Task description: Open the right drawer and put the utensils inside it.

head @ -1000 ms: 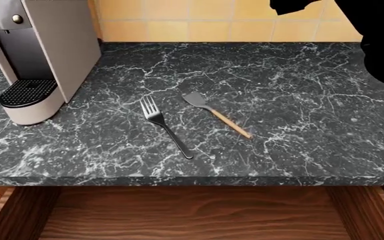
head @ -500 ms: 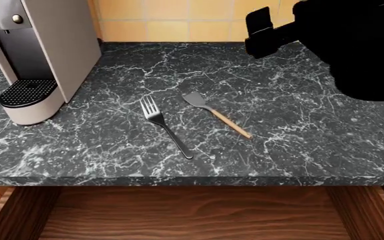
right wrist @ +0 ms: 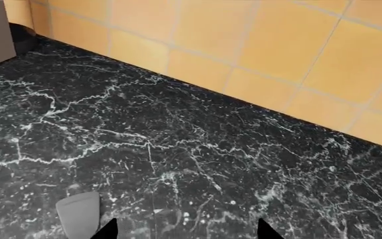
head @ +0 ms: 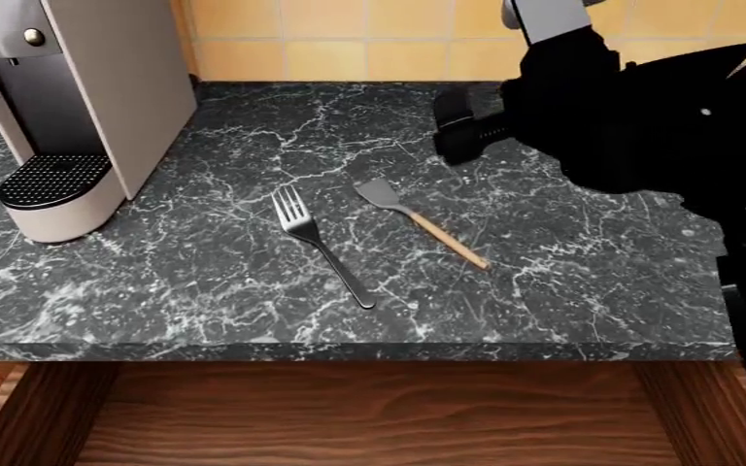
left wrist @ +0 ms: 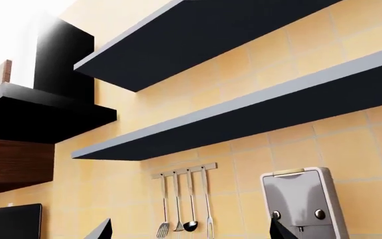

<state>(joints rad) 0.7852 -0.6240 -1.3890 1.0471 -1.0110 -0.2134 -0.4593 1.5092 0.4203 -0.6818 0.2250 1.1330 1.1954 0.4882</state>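
Above the counter, the right gripper hovers spread and empty beyond the spatula. Fork waits beside it; drawer gapes below, ready.

A: Free room on the counter?
B: Plenty. Middle holds only the fork and the spatula, lying flat, near each other but apart, a bare strip between them. Open marble on all sides of the pair, up to the tiled back wall.
A: Obstacles?
B: Coffee machine stands tall at the back left corner, well apart from the fork. The right arm hangs over the back right part, with the right gripper above the counter, just behind the spatula's head.
A: Front edge?
B: Nothing on it. Below it the right drawer stands open, its wood bottom bare.
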